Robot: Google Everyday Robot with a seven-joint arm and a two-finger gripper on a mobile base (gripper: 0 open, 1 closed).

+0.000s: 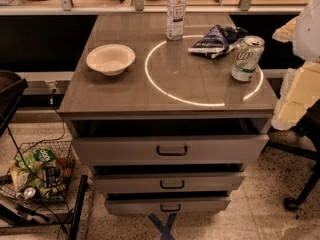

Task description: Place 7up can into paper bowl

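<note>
The 7up can (247, 58) stands upright near the right edge of the brown cabinet top (125, 94), pale green and white with a silver top. The paper bowl (110, 59) sits empty on the left side of the top, well apart from the can. My gripper is in view. Only pale white and cream parts of it show at the right edge of the frame, beside and just right of the can.
A clear plastic bottle (176, 11) stands at the back middle. A dark crumpled snack bag (216, 40) lies just left of the can. Three drawers (171, 150) stick out below. A wire basket (37, 174) sits on the floor at left, and a chair base (300, 194) at right.
</note>
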